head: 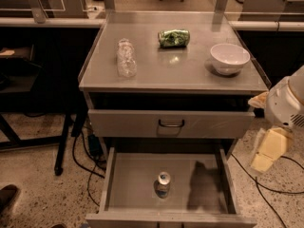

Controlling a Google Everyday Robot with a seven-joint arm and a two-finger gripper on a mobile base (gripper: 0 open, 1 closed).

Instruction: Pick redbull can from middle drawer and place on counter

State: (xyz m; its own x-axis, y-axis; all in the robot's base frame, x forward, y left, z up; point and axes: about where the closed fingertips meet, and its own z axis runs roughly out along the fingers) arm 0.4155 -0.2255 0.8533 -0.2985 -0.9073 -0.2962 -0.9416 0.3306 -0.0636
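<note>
The redbull can [163,184], slim, blue and silver with a shiny top, stands upright on the floor of the open middle drawer [128,186], near its front centre. The counter [175,70] is the grey metal top of the cabinet above. My gripper [267,150], with cream-coloured parts under a white arm, hangs at the right side of the cabinet. It is a little above counter height, outside the drawer and well right of the can, holding nothing that I can see.
On the counter lie a clear plastic bottle [126,58], a crushed green can [174,38] and a white bowl [230,58]. The upper drawer with a dark loop handle [171,123] is closed. Cables [90,170] run over the floor to the left.
</note>
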